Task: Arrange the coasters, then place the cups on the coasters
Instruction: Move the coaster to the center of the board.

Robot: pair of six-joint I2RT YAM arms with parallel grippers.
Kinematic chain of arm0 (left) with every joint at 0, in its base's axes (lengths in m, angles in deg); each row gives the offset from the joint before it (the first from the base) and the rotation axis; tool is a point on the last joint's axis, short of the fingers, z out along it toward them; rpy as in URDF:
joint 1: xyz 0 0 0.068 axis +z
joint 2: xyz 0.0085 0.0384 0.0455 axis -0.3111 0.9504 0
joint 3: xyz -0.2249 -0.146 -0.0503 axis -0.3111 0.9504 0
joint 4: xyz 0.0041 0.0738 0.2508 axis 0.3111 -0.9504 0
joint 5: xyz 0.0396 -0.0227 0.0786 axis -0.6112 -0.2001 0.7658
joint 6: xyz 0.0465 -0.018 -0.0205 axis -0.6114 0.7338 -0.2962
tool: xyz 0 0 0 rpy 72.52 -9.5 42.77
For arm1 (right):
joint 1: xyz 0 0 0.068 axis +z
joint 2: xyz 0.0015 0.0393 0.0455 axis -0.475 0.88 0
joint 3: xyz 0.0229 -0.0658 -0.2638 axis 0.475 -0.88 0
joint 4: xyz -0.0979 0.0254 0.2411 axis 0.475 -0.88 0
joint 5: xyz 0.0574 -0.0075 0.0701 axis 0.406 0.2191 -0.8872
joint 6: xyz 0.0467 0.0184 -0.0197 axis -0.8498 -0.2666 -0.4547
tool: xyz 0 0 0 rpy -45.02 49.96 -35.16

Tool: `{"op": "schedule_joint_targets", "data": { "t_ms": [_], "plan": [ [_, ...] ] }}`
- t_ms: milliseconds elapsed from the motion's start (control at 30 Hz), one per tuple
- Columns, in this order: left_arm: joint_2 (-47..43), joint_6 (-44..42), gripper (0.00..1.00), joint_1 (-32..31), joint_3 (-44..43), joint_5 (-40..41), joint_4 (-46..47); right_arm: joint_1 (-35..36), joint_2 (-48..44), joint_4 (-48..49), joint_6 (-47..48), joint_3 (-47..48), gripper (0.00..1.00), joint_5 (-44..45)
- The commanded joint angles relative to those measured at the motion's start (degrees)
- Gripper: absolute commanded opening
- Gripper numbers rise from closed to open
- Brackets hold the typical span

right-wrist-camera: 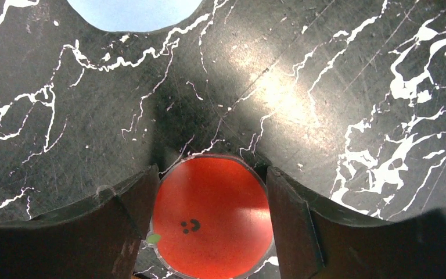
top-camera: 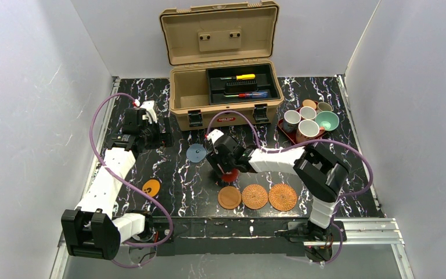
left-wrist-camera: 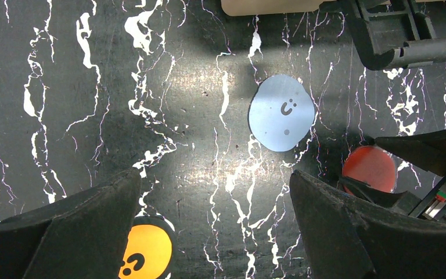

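The left gripper point(left-wrist-camera: 213, 192) is hanging wide open and empty in front of the toolbox point(top-camera: 226, 113), off its left corner, above the marbled table point(top-camera: 180, 192). Well forward of the toolbox and to its left, the orange coaster point(top-camera: 151, 186) with black marks is lying alone. The blue-grey coaster point(left-wrist-camera: 281, 113) is lying just in front of the toolbox's left latch.

The right gripper point(right-wrist-camera: 211, 192) is straddling the red coaster point(right-wrist-camera: 212, 226) in front of the toolbox's middle, a finger sitting against each side of its rim. Whether it is truly pinching yet I cannot tell. Further forward of the toolbox, the wooden coaster point(top-camera: 229, 197) and two woven coasters point(top-camera: 255, 196) point(top-camera: 283, 197) are sitting in a row, edges nearly touching. The cups point(top-camera: 308, 129) are crowding the dark red tray point(top-camera: 283, 127) just right of the toolbox.

The likely trouble is the disc itself: flat and thin, it is offering the fingers very little edge. A squeeze set slightly high could be riding over the rim, popping the coaster out or tipping it — and a slipping coaster could be landing across the wooden one, spoiling the row.
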Motion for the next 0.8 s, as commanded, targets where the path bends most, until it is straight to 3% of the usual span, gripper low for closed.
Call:
{"op": "schedule_joint_targets", "data": {
  "t_ms": [0, 767],
  "plan": [
    [-0.26, 0.07, 0.98, 0.0, -1.26, -0.52, -1.19, 0.14, -1.05, -4.24, -2.1, -2.71, 0.75, 0.41],
    [-0.37, 0.07, 0.98, 0.0, -1.26, -0.17, -1.41, 0.14, -6.29, -5.23, -8.42, -8.75, 0.7, 4.6]
  ]
}}
